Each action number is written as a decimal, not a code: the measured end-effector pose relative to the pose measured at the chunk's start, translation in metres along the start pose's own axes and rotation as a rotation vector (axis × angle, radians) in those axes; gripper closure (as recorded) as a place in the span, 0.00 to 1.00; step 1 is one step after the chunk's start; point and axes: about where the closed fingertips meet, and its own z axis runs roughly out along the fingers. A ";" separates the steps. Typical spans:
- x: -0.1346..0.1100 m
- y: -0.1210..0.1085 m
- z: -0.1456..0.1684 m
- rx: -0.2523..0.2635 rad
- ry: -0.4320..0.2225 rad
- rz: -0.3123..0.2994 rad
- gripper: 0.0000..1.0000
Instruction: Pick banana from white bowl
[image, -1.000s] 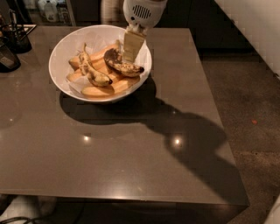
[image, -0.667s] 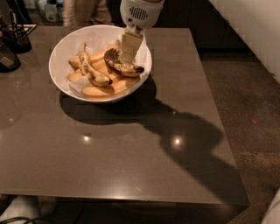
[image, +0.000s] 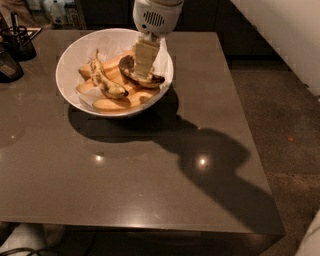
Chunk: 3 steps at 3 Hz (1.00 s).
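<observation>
The white bowl (image: 75, 52) stands on the far left part of the dark table, lined with white paper. The banana (image: 127, 65), brown-black and curved, lies on the bowl's right side on top of the other fruit. My gripper (image: 144, 70) comes down from the white wrist housing (image: 156, 15) and hovers above the middle of the banana, hiding that part of it. The banana's dark ends stick out on either side of the gripper.
A yellower brown-speckled banana (image: 103, 80) and pale orange-yellow pieces (image: 114, 104) also lie in the bowl. Dark holders (image: 18, 43) stand at the table's far left edge. The grey table (image: 150, 190) stretches toward me; the floor (image: 285, 130) lies to the right.
The gripper and wrist have shifted slightly to the left over the banana. The bowl and its fruit have not moved.
</observation>
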 end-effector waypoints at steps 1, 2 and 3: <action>-0.004 0.001 0.006 -0.023 0.002 -0.016 0.44; -0.007 0.002 0.011 -0.046 0.005 -0.026 0.45; -0.008 0.001 0.017 -0.069 0.001 -0.026 0.46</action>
